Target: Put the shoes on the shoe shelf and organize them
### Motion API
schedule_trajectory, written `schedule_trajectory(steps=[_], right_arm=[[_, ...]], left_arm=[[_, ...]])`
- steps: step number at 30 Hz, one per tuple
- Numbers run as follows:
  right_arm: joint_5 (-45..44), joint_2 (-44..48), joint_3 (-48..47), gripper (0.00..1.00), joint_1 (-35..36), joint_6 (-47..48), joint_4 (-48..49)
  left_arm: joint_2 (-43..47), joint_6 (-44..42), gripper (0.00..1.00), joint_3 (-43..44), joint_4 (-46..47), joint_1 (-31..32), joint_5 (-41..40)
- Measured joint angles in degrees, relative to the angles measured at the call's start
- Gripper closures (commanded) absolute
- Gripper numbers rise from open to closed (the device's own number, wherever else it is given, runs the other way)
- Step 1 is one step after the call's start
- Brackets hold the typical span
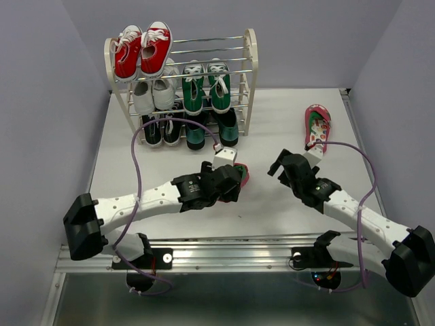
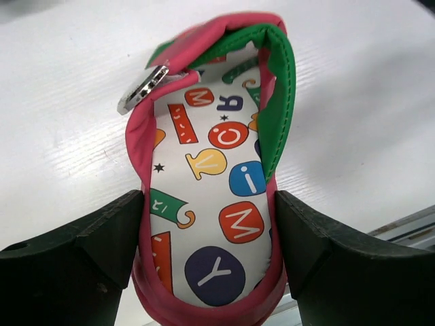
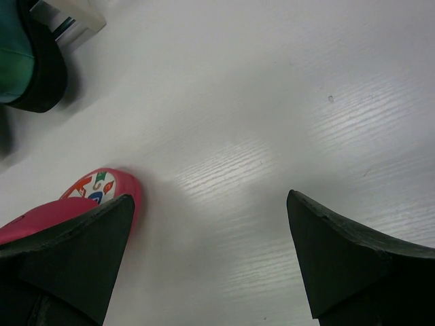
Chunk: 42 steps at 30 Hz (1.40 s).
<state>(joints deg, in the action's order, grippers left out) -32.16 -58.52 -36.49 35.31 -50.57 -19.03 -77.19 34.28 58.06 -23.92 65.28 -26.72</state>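
My left gripper [image 1: 236, 179] is shut on the heel of a pink-red flip-flop [image 2: 214, 176] with a white, colourful-lettered footbed, well above the table; its fingers [image 2: 81, 251] press both sides. The second flip-flop [image 1: 317, 126] lies on the table at the right. My right gripper [image 1: 277, 165] is open and empty over bare table, between the two flip-flops; in its wrist view the held flip-flop's end [image 3: 109, 189] shows at the left. The shoe shelf [image 1: 252, 61] holds green sneakers [image 1: 206, 85] on the middle tier and teal loafers [image 1: 212, 128] on the bottom tier.
Red sneakers [image 1: 143, 51] sit on the shelf's top tier, white sneakers [image 1: 153, 94] on the middle left, black sneakers [image 1: 162, 129] on the bottom left. A teal loafer's toe [image 3: 24, 64] and the shelf foot [image 3: 71, 15] show in the right wrist view.
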Motion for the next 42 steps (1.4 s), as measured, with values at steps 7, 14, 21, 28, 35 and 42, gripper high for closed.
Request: schedule_trajectory(steps=[7,14,21,28,35,42], right_arm=[[-0.42,0.61,1.62,0.00,-1.07,0.00,0.09],[-0.48,1.95,2.60,0.00,-1.79,0.04,-0.02],[-0.42,2.91,2.62,0.00,-1.88,0.96,0.02],[-0.15,3.06,2.73,0.00,-1.88,1.53,0.04],[0.74,2.93,2.73,0.00,-1.88,2.49,0.11],[1.38,2.93,2.73,0.00,-1.88,3.19,0.15]], left_arm=[[5.51,-2.47,1.00,2.36,-1.75,0.74,-1.90],[6.95,-4.81,1.00,3.98,-1.95,0.90,-2.21],[6.97,-4.11,1.00,0.81,-0.79,1.18,2.73],[-0.55,2.91,0.72,-10.23,1.16,4.66,13.86],[-4.20,5.60,0.01,-9.18,4.09,5.60,16.09],[-4.50,5.16,0.01,-9.05,4.33,5.60,16.11]])
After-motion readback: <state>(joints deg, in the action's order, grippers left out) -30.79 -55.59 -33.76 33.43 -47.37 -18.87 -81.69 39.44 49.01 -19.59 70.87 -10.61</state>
